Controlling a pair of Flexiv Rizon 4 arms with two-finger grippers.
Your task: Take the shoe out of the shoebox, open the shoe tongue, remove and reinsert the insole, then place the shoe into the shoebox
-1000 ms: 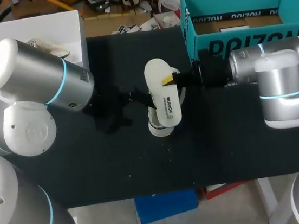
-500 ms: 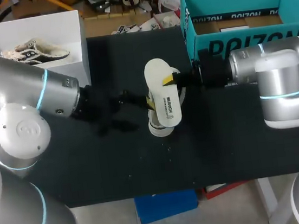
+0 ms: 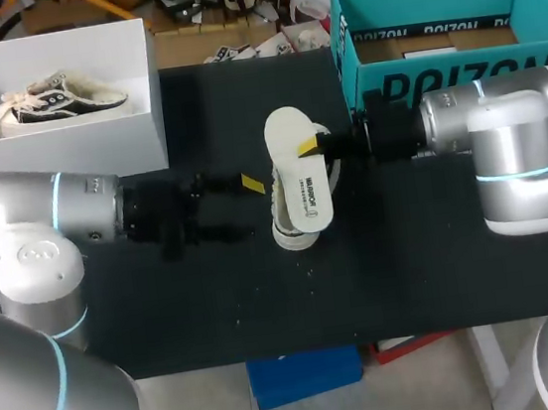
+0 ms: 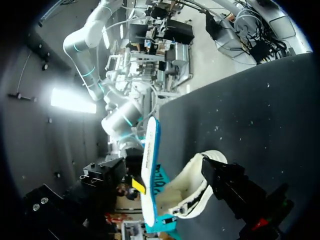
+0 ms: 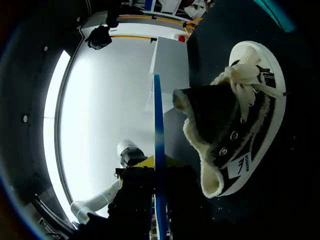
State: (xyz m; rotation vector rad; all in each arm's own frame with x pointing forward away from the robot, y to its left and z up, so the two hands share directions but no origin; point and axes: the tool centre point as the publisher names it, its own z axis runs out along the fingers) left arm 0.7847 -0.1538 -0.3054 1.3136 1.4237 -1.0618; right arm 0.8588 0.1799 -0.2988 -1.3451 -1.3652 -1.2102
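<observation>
Lowered since a second ago: left gripper (image 3: 247, 206), fingers spread, near the shoe (image 3: 295, 232) on the black table (image 3: 409, 248). Right gripper (image 3: 312, 146) pinching the flat oval insole (image 3: 296, 177).

Left wrist: insole (image 4: 149, 165) on edge, blue-rimmed, above the fleecy shoe (image 4: 192, 192).

Right wrist: black canvas shoe (image 5: 235, 130), cream laces, white rubber sole.

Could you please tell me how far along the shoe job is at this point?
Done: the shoe is out of its box on the table, and the insole is out of it. In hand: the right tool grips the insole above the shoe, while the left tool is open beside it. Left: put the insole back in, then box the shoe.
</observation>
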